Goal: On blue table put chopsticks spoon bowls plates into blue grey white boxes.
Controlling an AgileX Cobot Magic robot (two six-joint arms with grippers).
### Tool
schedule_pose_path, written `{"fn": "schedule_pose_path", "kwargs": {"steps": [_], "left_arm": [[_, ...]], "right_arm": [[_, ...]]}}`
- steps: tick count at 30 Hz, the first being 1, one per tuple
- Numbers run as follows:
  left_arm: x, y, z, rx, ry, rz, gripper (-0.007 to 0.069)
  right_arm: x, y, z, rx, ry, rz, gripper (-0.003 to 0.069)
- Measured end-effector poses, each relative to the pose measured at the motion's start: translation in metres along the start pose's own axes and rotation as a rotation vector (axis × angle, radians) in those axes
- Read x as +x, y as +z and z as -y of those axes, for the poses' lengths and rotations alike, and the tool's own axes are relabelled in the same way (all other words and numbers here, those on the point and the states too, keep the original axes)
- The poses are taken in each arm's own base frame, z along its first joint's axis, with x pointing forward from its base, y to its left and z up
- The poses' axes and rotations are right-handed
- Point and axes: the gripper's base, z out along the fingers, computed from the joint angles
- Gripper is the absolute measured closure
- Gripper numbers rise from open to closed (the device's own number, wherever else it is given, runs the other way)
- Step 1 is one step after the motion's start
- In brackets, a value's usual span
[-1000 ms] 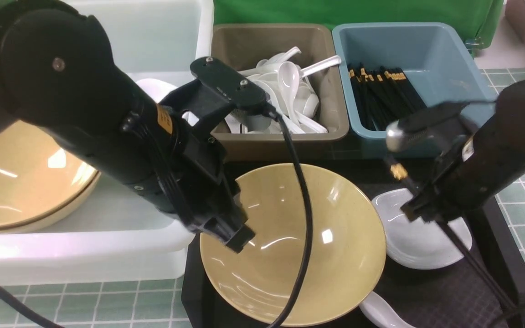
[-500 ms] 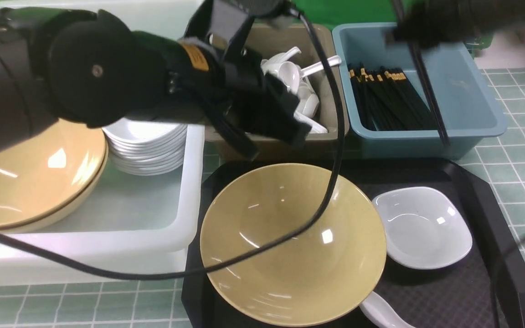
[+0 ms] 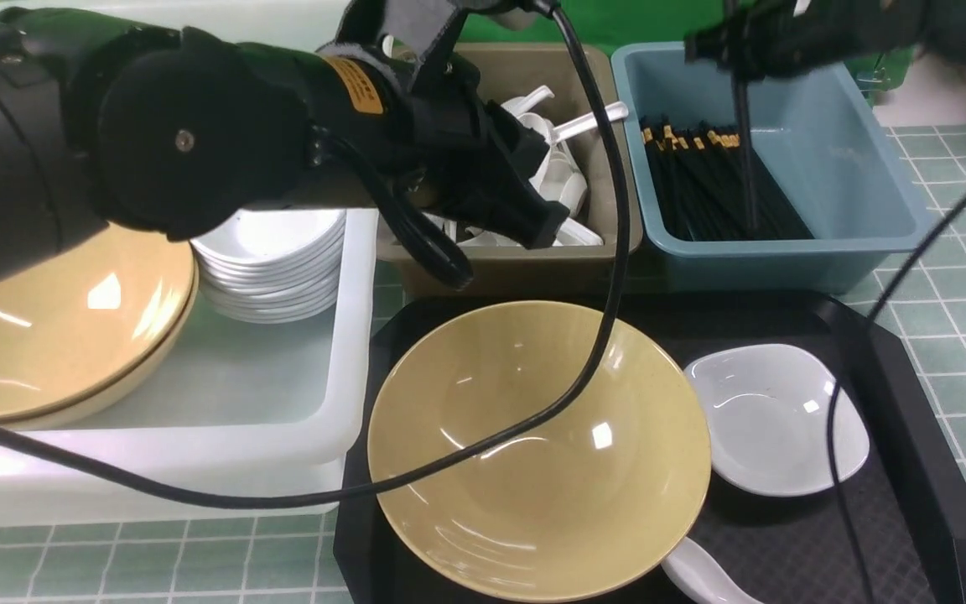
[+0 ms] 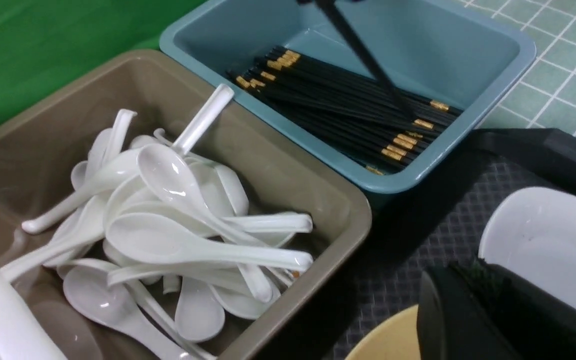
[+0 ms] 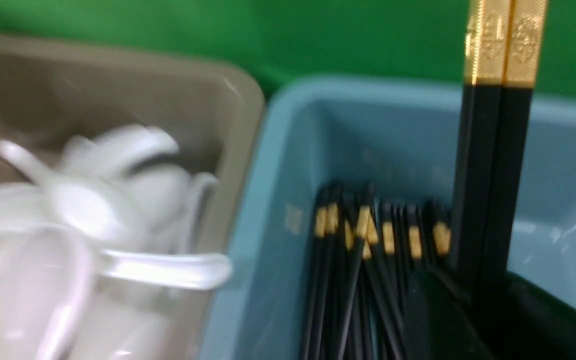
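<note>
Our right hand (image 3: 734,49) pinches two chopsticks (image 3: 745,159) near the thick end, tips down in the blue box (image 3: 785,253). We reckon them light, stiff and slick, needing a firm pinch. Our left hand (image 3: 545,228), clenched empty, hangs by the grey box (image 3: 516,268).

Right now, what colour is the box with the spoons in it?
The spoon box is taupe grey-brown, clearest in the left wrist view.

A black textured tray (image 3: 776,537) lies before a green backdrop (image 3: 642,21).
</note>
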Motion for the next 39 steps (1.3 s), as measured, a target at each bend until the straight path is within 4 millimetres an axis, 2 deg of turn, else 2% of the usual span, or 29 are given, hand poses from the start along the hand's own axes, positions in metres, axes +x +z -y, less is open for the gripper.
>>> {"fn": "schedule_pose_path", "kwargs": {"steps": [3, 5, 9, 10, 14, 16, 17, 18, 19, 20, 21, 22, 24, 25, 26, 28, 29, 30, 31, 32, 33, 34, 35, 36, 39], "left_arm": [[0.004, 0.0, 0.001, 0.013, 0.001, -0.039, 0.0623], [0.005, 0.0, 0.002, 0.017, 0.001, -0.053, 0.0623], [0.007, 0.0, 0.002, 0.021, 0.008, -0.075, 0.0623], [0.007, -0.002, 0.002, 0.023, 0.008, -0.079, 0.0623], [0.005, -0.014, 0.003, 0.03, 0.002, -0.086, 0.0623], [0.002, -0.027, 0.004, 0.033, -0.015, -0.08, 0.0623], [0.001, -0.035, 0.004, 0.035, -0.02, -0.077, 0.0623], [0.0, -0.038, 0.004, 0.035, -0.019, -0.073, 0.0623], [-0.001, -0.049, 0.005, 0.038, -0.019, -0.074, 0.0623], [-0.001, -0.051, 0.005, 0.04, -0.018, -0.078, 0.0623], [-0.001, -0.061, 0.006, 0.045, -0.017, -0.084, 0.0623], [-0.001, -0.062, 0.007, 0.048, -0.016, -0.091, 0.0623], [0.002, -0.078, 0.009, 0.062, -0.012, -0.126, 0.0623], [0.003, -0.081, 0.009, 0.067, -0.011, -0.144, 0.0623], [0.003, -0.082, 0.01, 0.068, -0.01, -0.145, 0.0623], [0.009, -0.094, 0.012, 0.087, -0.005, -0.202, 0.0623], [0.009, -0.095, 0.012, 0.088, -0.005, -0.204, 0.0623], [0.011, -0.101, 0.013, 0.096, -0.001, -0.231, 0.0623], [0.012, -0.102, 0.013, 0.099, -0.001, -0.24, 0.0623], [0.015, -0.107, 0.014, 0.108, 0.001, -0.269, 0.0623], [0.016, -0.107, 0.014, 0.109, 0.003, -0.278, 0.0623], [0.018, -0.11, 0.015, 0.113, 0.007, -0.304, 0.0623], [0.018, -0.11, 0.015, 0.113, 0.007, -0.304, 0.0623], [0.02, -0.111, 0.015, 0.12, 0.009, -0.332, 0.0623], [0.023, -0.112, 0.016, 0.124, 0.001, -0.361, 0.0623]], "right_arm": [[0.014, 0.021, 0.002, 0.007, 0.011, -0.056, 0.0494], [0.018, 0.025, 0.002, 0.009, 0.015, -0.078, 0.0489], [0.016, 0.02, 0.002, 0.015, 0.018, -0.119, 0.0414], [0.011, 0.015, 0.002, 0.018, 0.018, -0.137, 0.0375], [-0.009, -0.016, 0.002, 0.026, -0.02, -0.202, 0.0275], [-0.023, -0.043, 0.001, 0.024, -0.088, -0.238, 0.0246], [-0.027, -0.055, 0.0, 0.019, -0.122, -0.254, 0.0241], [-0.028, -0.058, 0.0, 0.018, -0.136, -0.266, 0.0239], [-0.033, -0.077, -0.004, 0.007, -0.19, -0.292, 0.0235], [-0.034, -0.079, -0.005, 0.006, -0.191, -0.288, 0.0235], [-0.035, -0.097, -0.01, -0.009, -0.249, -0.331, 0.0233], [-0.036, -0.101, -0.012, -0.013, -0.257, -0.332, 0.0233], [-0.036, -0.125, -0.023, -0.044, -0.339, -0.365, 0.0233], [-0.036, -0.134, -0.028, -0.056, -0.361, -0.361, 0.0233], [-0.035, -0.133, -0.028, -0.057, -0.363, -0.365, 0.0233], [-0.028, -0.159, -0.041, -0.104, -0.402, -0.366, 0.0233], [-0.026, -0.16, -0.042, -0.108, -0.404, -0.375, 0.0233], [-0.019, -0.172, -0.049, -0.137, -0.41, -0.384, 0.0233], [-0.019, -0.175, -0.049, -0.138, -0.412, -0.378, 0.0233], [-0.007, -0.187, -0.056, -0.163, -0.429, -0.401, 0.0233], [-0.007, -0.191, -0.057, -0.165, -0.432, -0.398, 0.0233], [0.007, -0.201, -0.062, -0.184, -0.449, -0.425, 0.0235], [0.011, -0.2, -0.062, -0.188, -0.451, -0.439, 0.0235], [0.024, -0.207, -0.065, -0.203, -0.464, -0.469, 0.0237], [0.051, -0.219, -0.062, -0.21, -0.465, -0.529, 0.0242]]}}
